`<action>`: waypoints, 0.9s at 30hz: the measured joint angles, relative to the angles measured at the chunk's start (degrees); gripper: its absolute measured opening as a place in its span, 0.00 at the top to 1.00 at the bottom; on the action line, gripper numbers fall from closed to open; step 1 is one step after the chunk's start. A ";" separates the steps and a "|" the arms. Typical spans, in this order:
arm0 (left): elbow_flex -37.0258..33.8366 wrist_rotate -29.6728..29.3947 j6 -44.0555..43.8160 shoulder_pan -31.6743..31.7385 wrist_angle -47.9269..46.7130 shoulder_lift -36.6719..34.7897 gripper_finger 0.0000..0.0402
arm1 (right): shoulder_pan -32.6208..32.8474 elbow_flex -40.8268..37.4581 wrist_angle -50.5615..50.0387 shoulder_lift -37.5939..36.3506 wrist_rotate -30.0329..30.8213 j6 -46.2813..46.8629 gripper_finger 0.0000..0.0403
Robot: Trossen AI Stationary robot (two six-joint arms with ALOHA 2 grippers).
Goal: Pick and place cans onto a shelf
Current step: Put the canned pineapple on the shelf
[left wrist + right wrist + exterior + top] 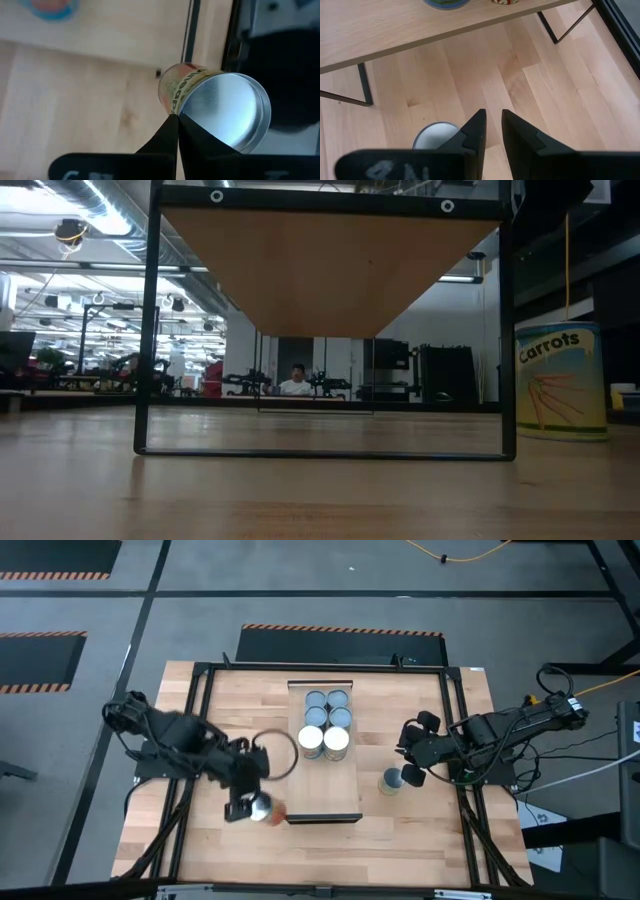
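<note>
Left gripper (250, 808) reaches in high beside the shelf's (340, 805) near-left corner, fingers pressed together against a tilted can (262, 807), while over on the right the right gripper (405, 766) hovers, fingers narrowly apart, beside another can (391, 781) standing on the table.

Six cans (326, 723) stand close together on the pale wood shelf (324, 800). One can (391, 781) stands beside it. Another can (262, 807) is held up, tipped, near its corner.
</note>
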 joint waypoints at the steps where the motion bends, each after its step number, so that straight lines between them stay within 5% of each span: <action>1: 1.11 -0.28 0.26 0.98 0.02 0.01 1.00 | 0.01 -0.01 0.00 0.00 0.00 -0.01 0.84; 14: 3.66 -2.93 1.48 15.01 3.91 1.97 1.00 | 0.01 0.00 0.00 -0.02 -0.02 -0.16 0.84; 27: 3.68 1.89 3.29 19.67 5.33 10.00 1.00 | 0.00 -0.01 0.00 -0.04 -0.70 -0.38 0.84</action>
